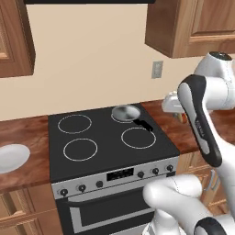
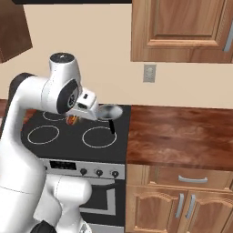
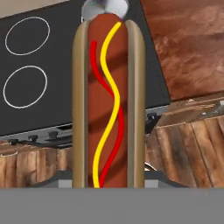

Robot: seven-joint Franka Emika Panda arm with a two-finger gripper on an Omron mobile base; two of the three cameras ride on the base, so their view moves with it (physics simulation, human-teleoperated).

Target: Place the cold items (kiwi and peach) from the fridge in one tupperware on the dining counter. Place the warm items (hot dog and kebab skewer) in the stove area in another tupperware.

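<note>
Black glass cooktop [image 1: 108, 137] carries a small steel pan [image 1: 125, 113] at its rear right corner (handle forward); tool [image 2: 74, 119] pinches the bunned, sauce-striped hot dog [image 3: 108, 100] above it.

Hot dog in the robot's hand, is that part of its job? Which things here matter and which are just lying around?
Part of the job:
- hot dog, held in the gripper
- stove area

Just lying about:
- small pan on the back burner
- white plate on the left countertop
- wall outlet
</note>
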